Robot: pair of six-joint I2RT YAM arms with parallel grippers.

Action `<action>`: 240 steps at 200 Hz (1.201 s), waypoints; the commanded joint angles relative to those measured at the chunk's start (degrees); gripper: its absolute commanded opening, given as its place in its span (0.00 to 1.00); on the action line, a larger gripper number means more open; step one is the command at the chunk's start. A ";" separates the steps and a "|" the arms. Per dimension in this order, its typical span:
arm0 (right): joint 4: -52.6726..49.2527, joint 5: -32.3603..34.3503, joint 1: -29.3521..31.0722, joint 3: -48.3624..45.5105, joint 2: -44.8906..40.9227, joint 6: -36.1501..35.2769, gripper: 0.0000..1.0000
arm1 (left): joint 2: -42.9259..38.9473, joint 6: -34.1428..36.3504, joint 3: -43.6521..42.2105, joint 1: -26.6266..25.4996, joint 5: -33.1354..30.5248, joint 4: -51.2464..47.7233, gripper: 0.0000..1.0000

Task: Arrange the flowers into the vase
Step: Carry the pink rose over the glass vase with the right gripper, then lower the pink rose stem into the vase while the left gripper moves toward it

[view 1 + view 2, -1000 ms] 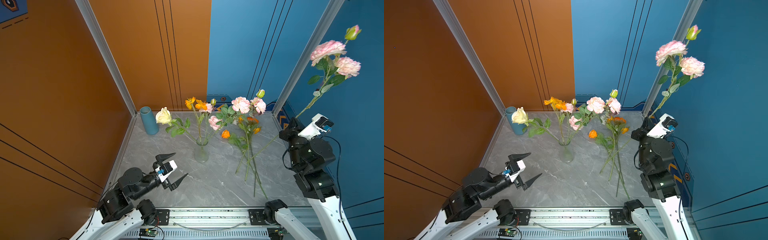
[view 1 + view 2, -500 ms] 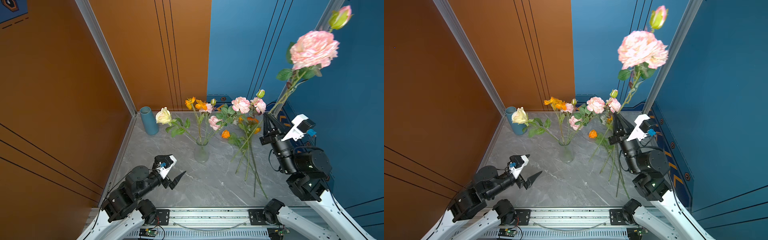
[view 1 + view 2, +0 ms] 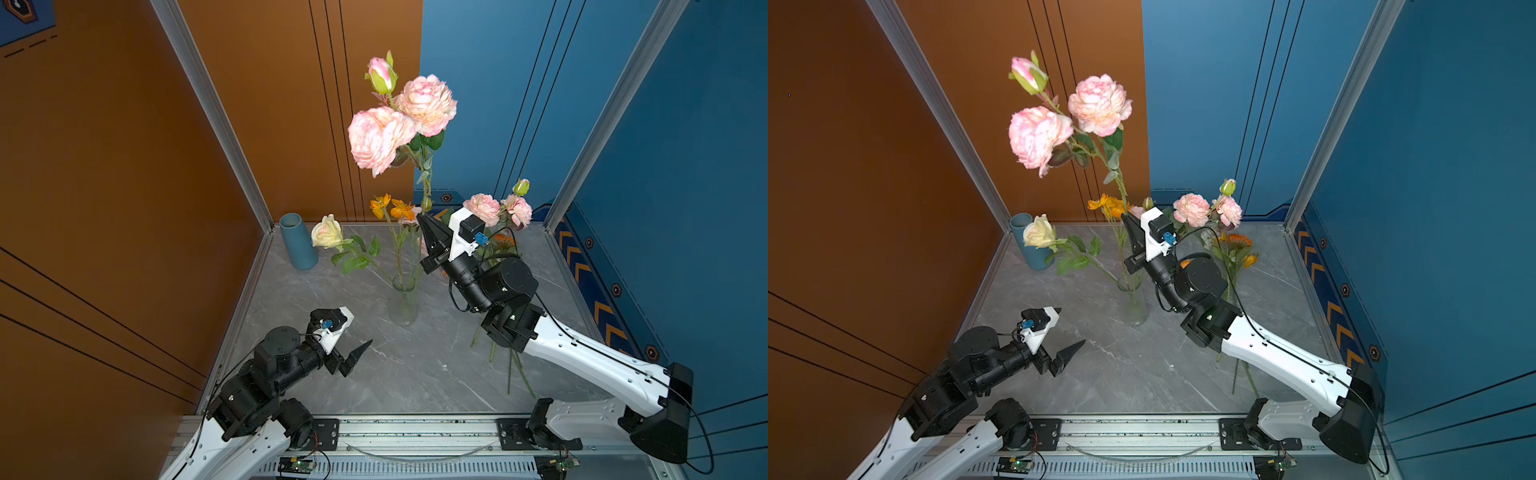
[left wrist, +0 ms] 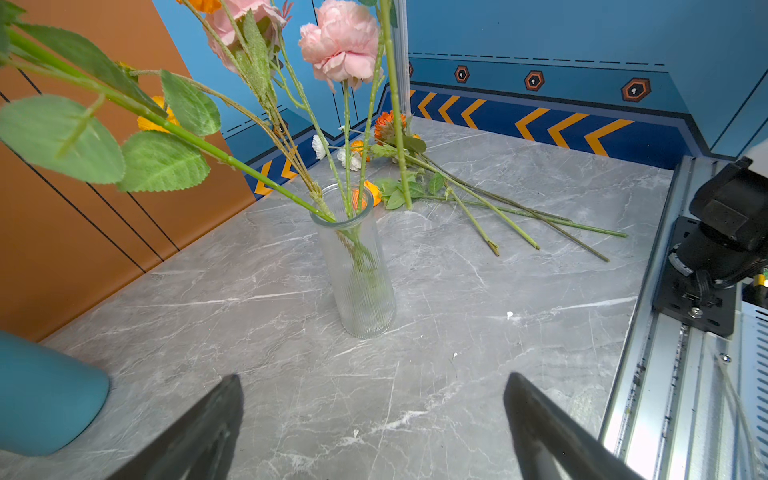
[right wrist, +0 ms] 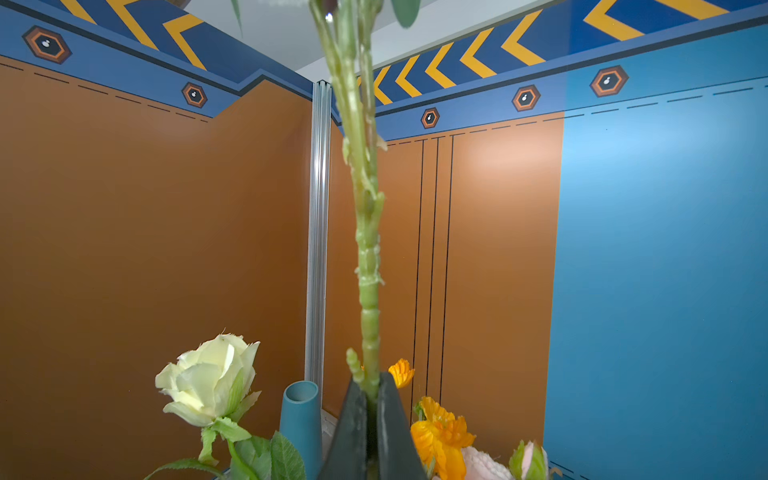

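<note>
Grey marble tabletop (image 3: 415, 374) centre: ribbed clear glass vase (image 3: 403, 305) partly filled, right hand (image 5: 371, 384) clenching another tall pink-bloomed stem (image 3: 427, 187), left hand (image 4: 374, 378) released, loose flowers (image 3: 1239, 241) waiting right.

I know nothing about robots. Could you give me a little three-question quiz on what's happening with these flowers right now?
1. True or false: the left gripper is holding a flower.
2. What is the right gripper shut on? A) a cream rose B) the pink flowers' stem C) nothing
3. How many vases stand on the table?
Key: 1 false, its jaws stand open and empty. 2 B. 3 two: the glass vase and the blue vase.
</note>
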 commanded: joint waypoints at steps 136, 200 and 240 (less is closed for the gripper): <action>23.99 0.54 -0.77 -5.68 12.95 -10.89 0.00 | 4.40 -0.38 -0.77 6.15 6.10 0.78 0.98; 43.39 7.69 2.83 -20.07 16.67 -10.27 0.00 | 6.24 -0.55 -1.02 7.60 8.26 1.44 0.98; 45.44 12.35 5.31 -22.66 18.88 -11.77 0.00 | 7.35 -0.73 -1.01 8.41 9.90 1.84 0.98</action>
